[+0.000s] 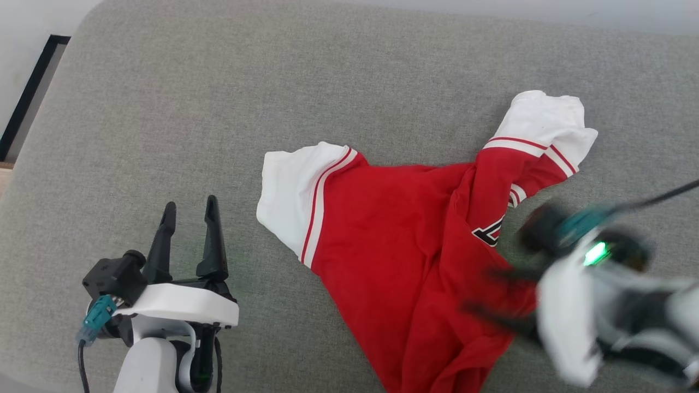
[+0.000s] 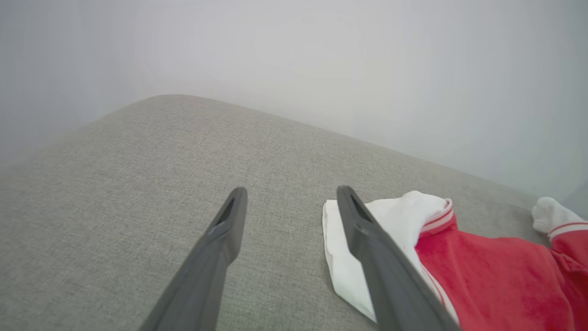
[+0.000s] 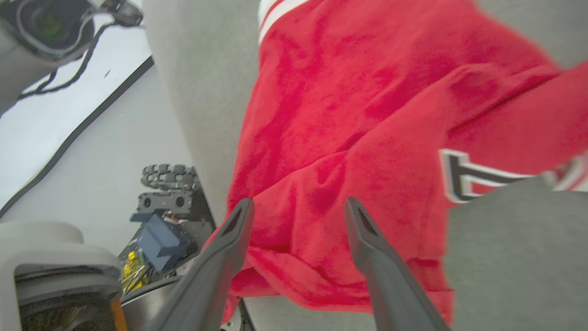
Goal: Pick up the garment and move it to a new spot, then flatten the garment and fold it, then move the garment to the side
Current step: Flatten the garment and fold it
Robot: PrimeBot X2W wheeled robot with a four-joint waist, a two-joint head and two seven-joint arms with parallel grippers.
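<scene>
The shirt [image 1: 404, 245] is lying rumpled on the grey cushion [image 1: 218, 98], right of middle, hem end down at the near edge. Both claws are spread wide with nothing in them: the left claw [image 1: 191, 203] sits near the white sleeve [image 1: 289, 191], and the right claw [image 3: 296, 207] hovers over the red body. Looks light and floppy, so it'll sag and bunch; I'd pinch the shoulders or hem corners, not the middle.

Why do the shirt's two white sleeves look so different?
The near sleeve, by the left end effector, lies spread flat; the far sleeve is scrunched and folded over itself. The near sleeve's red stripes run in one long line; the far sleeve's stripes bend around wrinkles. Both are white with red stripes, on the same red garment.
</scene>
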